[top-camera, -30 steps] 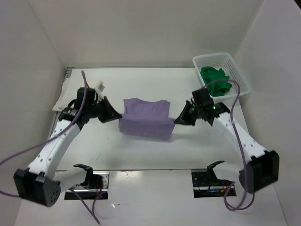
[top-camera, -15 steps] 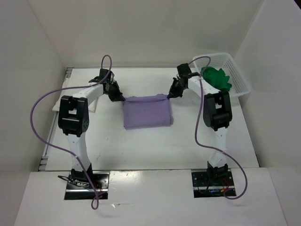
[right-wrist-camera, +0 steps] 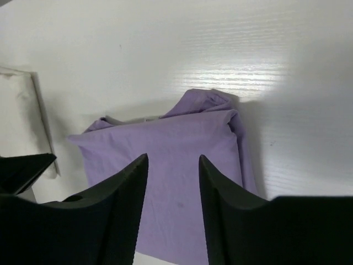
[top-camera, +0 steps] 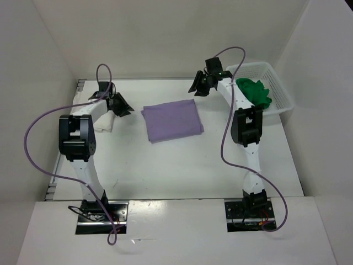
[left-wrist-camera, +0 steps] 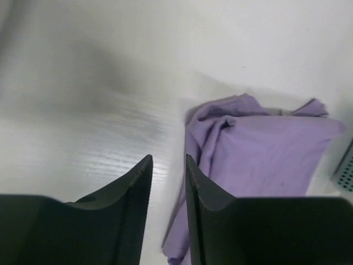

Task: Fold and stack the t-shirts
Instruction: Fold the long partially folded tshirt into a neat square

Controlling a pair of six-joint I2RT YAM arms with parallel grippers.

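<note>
The lavender t-shirt (top-camera: 172, 120) lies folded into a rectangle mid-table, free of both grippers; it also fills the wrist views (left-wrist-camera: 265, 160) (right-wrist-camera: 182, 132). My left gripper (top-camera: 122, 105) (left-wrist-camera: 168, 163) hovers just off its left edge, jaws slightly apart with nothing between them. Beyond the shirt's far right corner my right gripper (top-camera: 194, 85) (right-wrist-camera: 173, 160) hangs open and empty. A white t-shirt (top-camera: 102, 122) (right-wrist-camera: 22, 110) lies folded at the left, partly under the left arm. The green t-shirt (top-camera: 253, 93) is bunched in the basket.
A white lattice basket (top-camera: 278, 88) stands at the far right corner. White walls close the table in at the back and both sides. Purple cables loop off both arms over the table.
Both grippers carried the lavender shirt's near edge over to the far side, then opened, let go and drew apart. The shirt now lies flat in a smaller rectangle.
</note>
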